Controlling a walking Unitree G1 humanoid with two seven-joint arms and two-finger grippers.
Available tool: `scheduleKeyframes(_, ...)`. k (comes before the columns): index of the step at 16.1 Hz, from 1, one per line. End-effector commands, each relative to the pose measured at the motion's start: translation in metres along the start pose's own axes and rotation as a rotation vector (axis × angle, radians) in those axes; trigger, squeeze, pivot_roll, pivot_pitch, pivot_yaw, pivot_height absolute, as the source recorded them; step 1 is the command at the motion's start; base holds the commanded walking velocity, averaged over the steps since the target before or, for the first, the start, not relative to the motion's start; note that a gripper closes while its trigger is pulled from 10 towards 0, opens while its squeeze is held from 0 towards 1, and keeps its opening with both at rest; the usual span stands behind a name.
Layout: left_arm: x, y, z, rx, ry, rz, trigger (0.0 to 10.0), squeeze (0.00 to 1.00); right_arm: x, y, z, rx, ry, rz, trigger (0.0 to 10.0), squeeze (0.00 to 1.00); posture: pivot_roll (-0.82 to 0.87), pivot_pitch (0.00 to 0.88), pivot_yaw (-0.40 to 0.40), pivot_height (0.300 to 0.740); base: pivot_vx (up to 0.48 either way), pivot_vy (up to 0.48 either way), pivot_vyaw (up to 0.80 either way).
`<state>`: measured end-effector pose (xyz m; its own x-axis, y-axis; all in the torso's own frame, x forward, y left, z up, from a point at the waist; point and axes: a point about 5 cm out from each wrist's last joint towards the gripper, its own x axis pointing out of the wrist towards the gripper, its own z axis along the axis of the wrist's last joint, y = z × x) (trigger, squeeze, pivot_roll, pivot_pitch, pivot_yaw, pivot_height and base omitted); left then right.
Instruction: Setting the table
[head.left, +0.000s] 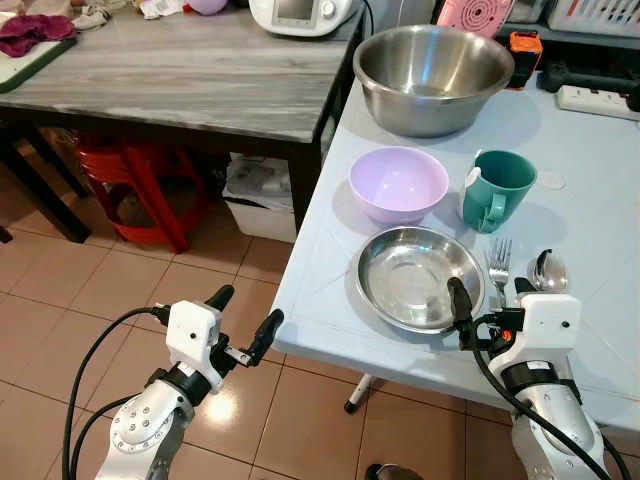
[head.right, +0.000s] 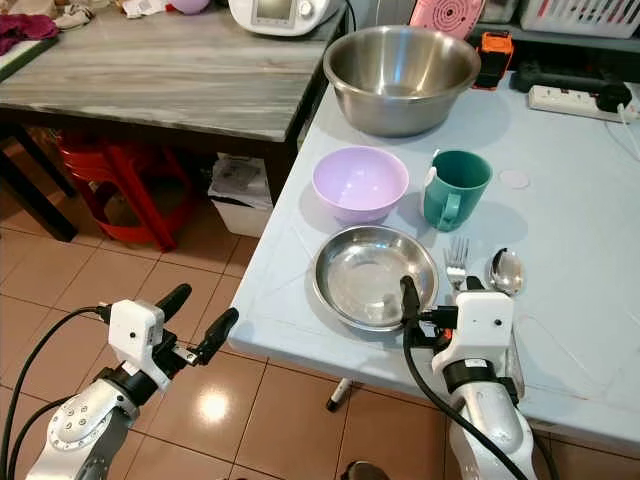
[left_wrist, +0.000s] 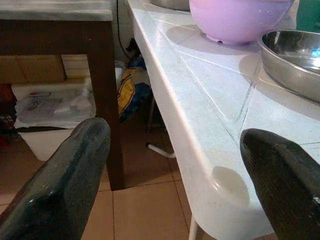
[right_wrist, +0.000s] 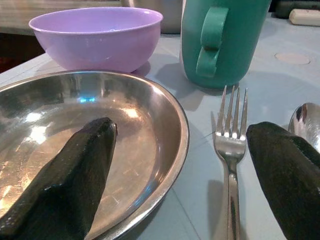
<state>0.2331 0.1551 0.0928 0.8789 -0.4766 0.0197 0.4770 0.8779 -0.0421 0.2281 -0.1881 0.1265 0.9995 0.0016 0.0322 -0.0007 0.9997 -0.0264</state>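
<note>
Stainless steel shallow plate: rigid, slick, light; we are straddling its near rim with our spread right hand; left hand spread, idling off the tabletop.

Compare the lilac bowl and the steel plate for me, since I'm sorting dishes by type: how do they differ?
The lilac bowl is matte plastic-looking, deep and steep-walled; the steel plate is shiny metal, shallow and wider. The bowl sits farther from the robot beside the teal mug; the plate lies nearest, with one finger of the right tool over it. Both are round, upright and empty.
</note>
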Motion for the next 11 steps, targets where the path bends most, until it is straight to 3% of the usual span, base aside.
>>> scheduleKeyframes(1, 0.000, -0.002, 0.006, 0.004, -0.031, -0.032, 10.0, 0.00, -0.001, 0.001, 0.001, 0.013, 0.007, 0.019, 10.0, 0.00, -0.14, 0.190, 0.046, 0.740, 0.000, 0.000, 0.00)
scheduleKeyframes(11, -0.003, -0.008, 0.008, 0.031, -0.033, -0.122, 10.0, 0.00, 0.006, 0.012, -0.001, 0.077, 0.040, 0.121, 10.0, 0.00, -0.13, 0.200, 0.043, 0.740, 0.000, 0.000, 0.00)
